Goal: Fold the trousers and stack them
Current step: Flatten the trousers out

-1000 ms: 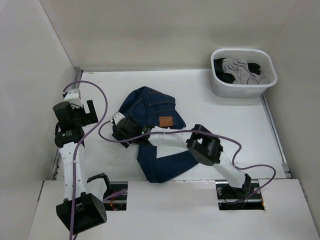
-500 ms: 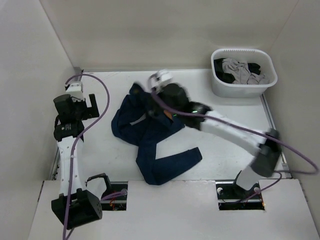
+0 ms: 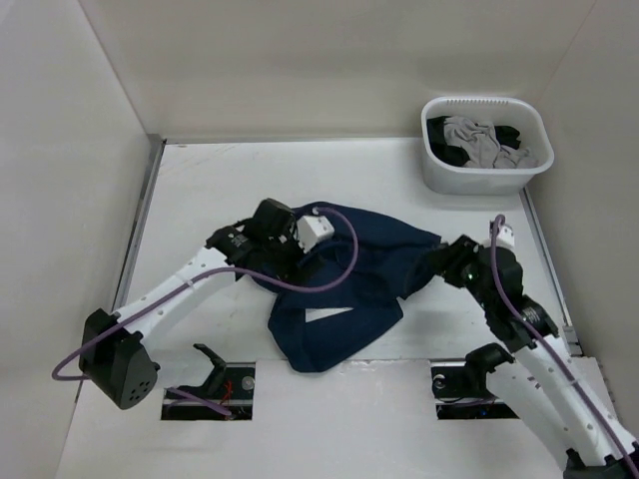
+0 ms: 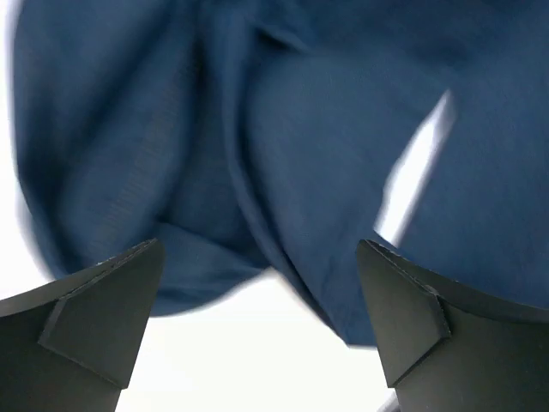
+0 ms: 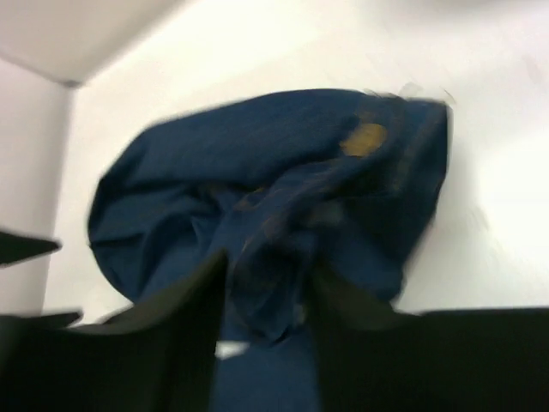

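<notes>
The dark navy trousers [image 3: 349, 269] lie crumpled in the middle of the white table, one end pulled out to the right. My right gripper [image 3: 441, 263] holds that right end. In the right wrist view, bunched denim [image 5: 266, 283] fills the gap between its fingers, and the tan patch [image 5: 364, 137] shows further out on the cloth. My left gripper [image 3: 268, 261] hangs over the trousers' left side. It stands open [image 4: 262, 335] with nothing between its fingers, above a blue fold [image 4: 283, 154] and bare table.
A white basket [image 3: 469, 182] of grey and black clothes [image 3: 479, 140] stands at the back right corner. White walls close the table at the left, back and right. The arm bases sit at the near edge.
My right arm swung from the middle of the table to the right, dragging the trousers' end with it. My left arm came in from the left wall to over the trousers.
</notes>
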`<action>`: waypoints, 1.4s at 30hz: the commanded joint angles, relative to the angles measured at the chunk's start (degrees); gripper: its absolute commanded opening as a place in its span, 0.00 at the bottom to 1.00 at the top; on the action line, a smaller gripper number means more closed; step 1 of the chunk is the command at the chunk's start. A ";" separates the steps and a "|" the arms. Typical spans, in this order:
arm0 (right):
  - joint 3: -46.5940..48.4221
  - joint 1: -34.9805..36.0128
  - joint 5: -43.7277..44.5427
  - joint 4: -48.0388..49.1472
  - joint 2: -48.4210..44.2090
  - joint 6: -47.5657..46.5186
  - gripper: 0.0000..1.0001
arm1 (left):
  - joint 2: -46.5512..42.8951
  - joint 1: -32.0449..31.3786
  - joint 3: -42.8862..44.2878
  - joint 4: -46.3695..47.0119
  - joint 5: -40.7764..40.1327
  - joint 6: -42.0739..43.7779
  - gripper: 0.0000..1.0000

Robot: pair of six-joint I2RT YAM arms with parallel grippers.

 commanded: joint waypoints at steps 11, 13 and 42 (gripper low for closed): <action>-15.44 -10.61 -3.44 -5.61 -6.04 18.99 0.76 | 1.28 -7.86 -13.51 -8.52 -8.77 7.73 1.00; -17.20 -11.40 -2.74 -1.40 -3.24 19.25 0.76 | 2.60 -7.16 -15.44 -5.90 -9.04 7.47 1.00; 11.79 -12.99 -4.40 21.92 19.45 -1.22 0.03 | 5.77 28.00 11.79 18.11 -18.27 32.23 0.00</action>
